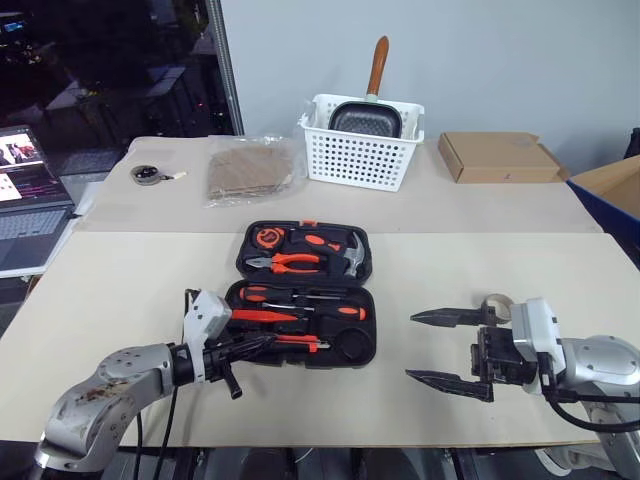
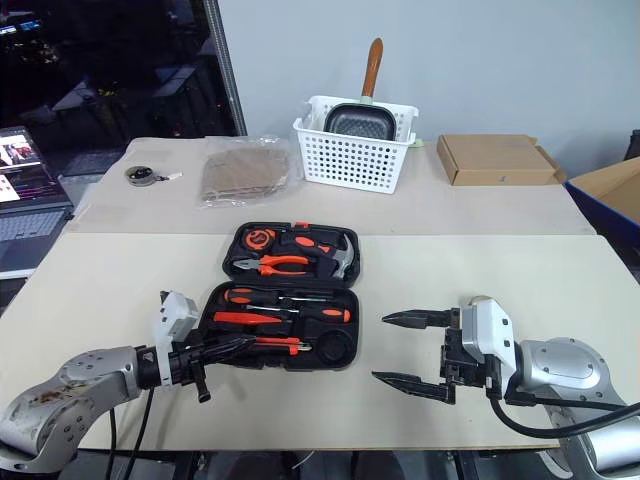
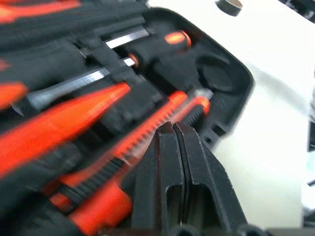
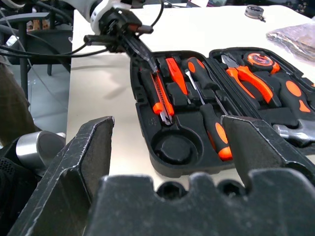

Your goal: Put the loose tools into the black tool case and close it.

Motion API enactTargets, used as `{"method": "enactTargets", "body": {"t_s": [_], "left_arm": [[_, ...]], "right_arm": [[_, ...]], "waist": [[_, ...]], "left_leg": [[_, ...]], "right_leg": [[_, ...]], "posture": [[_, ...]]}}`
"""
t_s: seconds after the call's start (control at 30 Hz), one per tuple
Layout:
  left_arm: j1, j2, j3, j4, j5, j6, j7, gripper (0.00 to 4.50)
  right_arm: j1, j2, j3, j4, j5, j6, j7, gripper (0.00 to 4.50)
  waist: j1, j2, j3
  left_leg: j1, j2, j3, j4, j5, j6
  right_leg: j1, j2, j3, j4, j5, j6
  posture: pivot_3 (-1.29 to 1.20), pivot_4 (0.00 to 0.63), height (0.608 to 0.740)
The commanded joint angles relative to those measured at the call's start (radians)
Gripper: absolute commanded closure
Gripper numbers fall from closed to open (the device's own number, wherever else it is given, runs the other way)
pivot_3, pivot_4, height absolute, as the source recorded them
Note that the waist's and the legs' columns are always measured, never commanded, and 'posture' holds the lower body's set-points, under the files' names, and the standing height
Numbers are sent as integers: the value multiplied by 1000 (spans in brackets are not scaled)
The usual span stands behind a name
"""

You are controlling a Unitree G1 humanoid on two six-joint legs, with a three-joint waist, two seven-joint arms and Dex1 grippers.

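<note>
Black tool case (image 1: pixel 305 291) lies open and flat at the middle of the surface (image 1: pixel 120 300), its long side running left-right, the two halves one behind the other with the hinge between them. Far half holds pliers (image 1: pixel 285 262), a hammer (image 1: pixel 348 258) and a round orange-black tape measure (image 1: pixel 268 237). Near half holds the two screwdrivers (image 1: pixel 300 295), shafts left-right along the case's length; the utility knife (image 1: pixel 298 342) lies along the near edge, same axis. A round recess (image 1: pixel 352 345) at the near right corner of the case stands vacant.

Surface is pale beige, made of two sheets with a seam behind the case. At the back: white basket (image 1: pixel 360 150) with a dark pan, handle up; flat cardboard box (image 1: pixel 497 156) to its right; bagged brown sheets (image 1: pixel 248 170) and a small round object (image 1: pixel 148 174) to its left. Grey wall behind; laptop (image 1: pixel 25 190) at far left.

Left claw (image 1: pixel 262 343): fingers pressed together, nothing between them, tips over the case's near left part, right by the knife handle; contact unclear. Right claw (image 1: pixel 432 348): jaws wide apart, holding nothing, pointing left toward the case, just off its right end. Small tape roll (image 1: pixel 497 303) sits on the surface behind the right claw.
</note>
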Motion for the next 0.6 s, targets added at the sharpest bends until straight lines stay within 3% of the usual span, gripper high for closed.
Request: {"method": "enactTargets", "body": {"t_s": [0.03, 0.27, 0.6], "left_arm": [[4, 26, -20, -13, 47, 3, 20, 4447], [54, 97, -85, -19, 124, -23, -17, 4447], [4, 153, -237, 31, 314, -63, 10, 4447]], "right_arm": [[-8, 0, 1, -10, 13, -10, 9, 458], [-5, 2, 6, -12, 11, -11, 5, 458], [-3, 1, 9, -14, 9, -12, 2, 458]], "waist": [[1, 0, 0], [1, 0, 0], [7, 3, -2]], "left_leg": [[0, 0, 0, 0, 0, 0], [1, 0, 0, 0, 0, 0], [7, 0, 1, -1, 0, 0]], "right_leg": [[0, 0, 0, 0, 0, 0], [0, -1, 0, 0, 0, 0], [7, -1, 1, 0, 0, 0]], "posture": [[0, 150, 740], [0, 150, 740], [0, 150, 740]]}}
